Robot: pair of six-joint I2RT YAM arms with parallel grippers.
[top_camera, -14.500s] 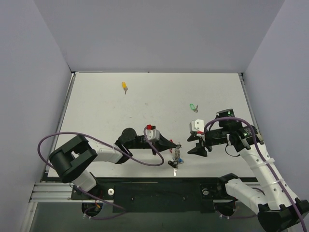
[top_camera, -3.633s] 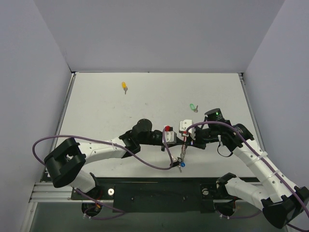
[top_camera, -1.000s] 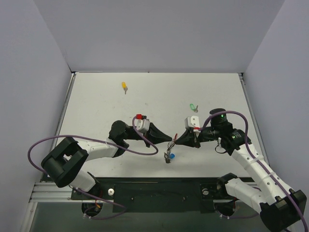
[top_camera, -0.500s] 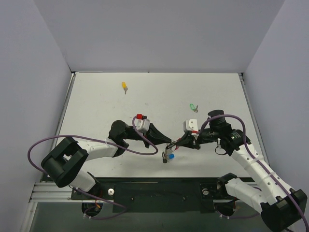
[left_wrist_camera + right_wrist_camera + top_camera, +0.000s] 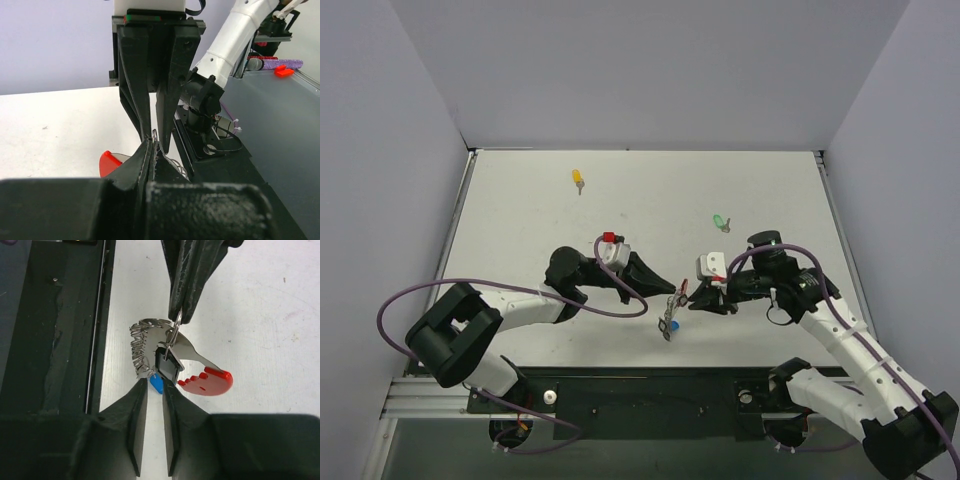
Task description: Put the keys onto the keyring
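The keyring (image 5: 669, 312) hangs over the near middle of the table, and my left gripper (image 5: 673, 291) is shut on its wire ring (image 5: 172, 333). Below the ring dangle a red tag (image 5: 208, 380), a black key (image 5: 168, 365), a blue bit (image 5: 156, 384) and a coiled chain (image 5: 139, 352). My right gripper (image 5: 154, 385) faces the bundle with its jaws a little apart, the black piece at its tips. In the left wrist view my own fingers (image 5: 145, 150) pinch the wire. A yellow key (image 5: 578, 179) and a green key (image 5: 720, 222) lie further back on the table.
A black base rail (image 5: 650, 395) runs along the near table edge, close below the hanging bundle (image 5: 50, 340). Purple cables (image 5: 610, 306) loop beside each arm. Grey walls (image 5: 410, 120) close in the left, right and far sides.
My right gripper's jaws have narrowed and it has shifted slightly left and nearer. The keyring bundle still hangs from my left gripper.
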